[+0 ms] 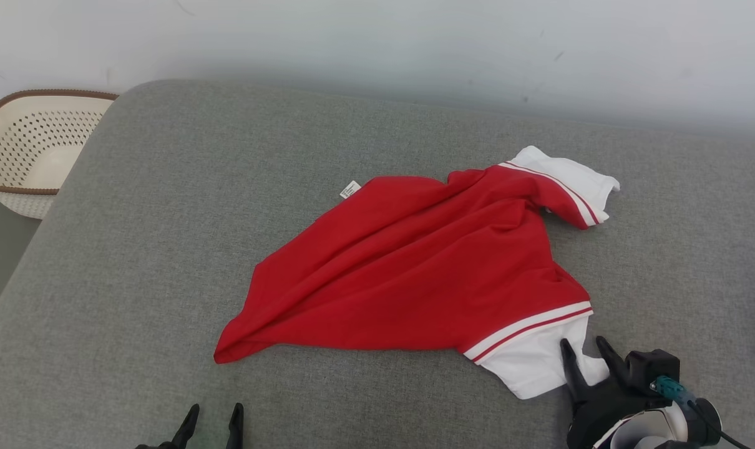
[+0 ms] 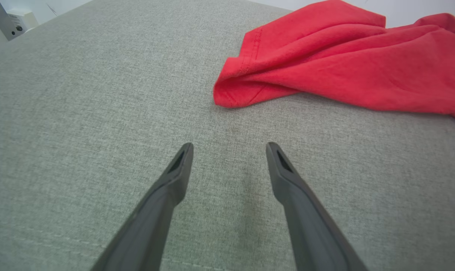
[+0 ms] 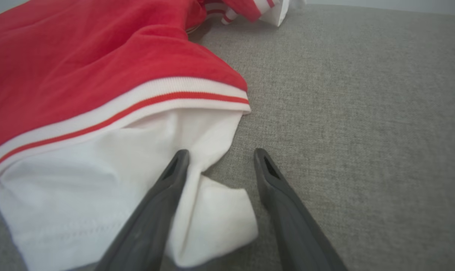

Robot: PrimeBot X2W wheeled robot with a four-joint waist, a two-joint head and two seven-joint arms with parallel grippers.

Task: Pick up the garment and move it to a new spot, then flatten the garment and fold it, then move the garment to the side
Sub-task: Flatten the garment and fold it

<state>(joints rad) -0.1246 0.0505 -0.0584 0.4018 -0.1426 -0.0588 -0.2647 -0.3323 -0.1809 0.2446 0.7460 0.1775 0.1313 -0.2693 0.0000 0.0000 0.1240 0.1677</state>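
red garment (image 1: pixel 415 268) lies crumpled right of centre on the grey cushion (image 1: pixel 153 237). cream perforated basket (image 1: pixel 22 149) sits off its far left corner, inside walls bare. left jaws wide, over bare cushion near the hem. right jaws wide, astride a fold of the white sleeve (image 3: pixel 212 210) at the near edge, one finger touching it.

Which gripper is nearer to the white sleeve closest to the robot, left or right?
Right. The right gripper straddles a fold of that white sleeve, one finger touching it. The left gripper is over the cushion, apart from the garment.
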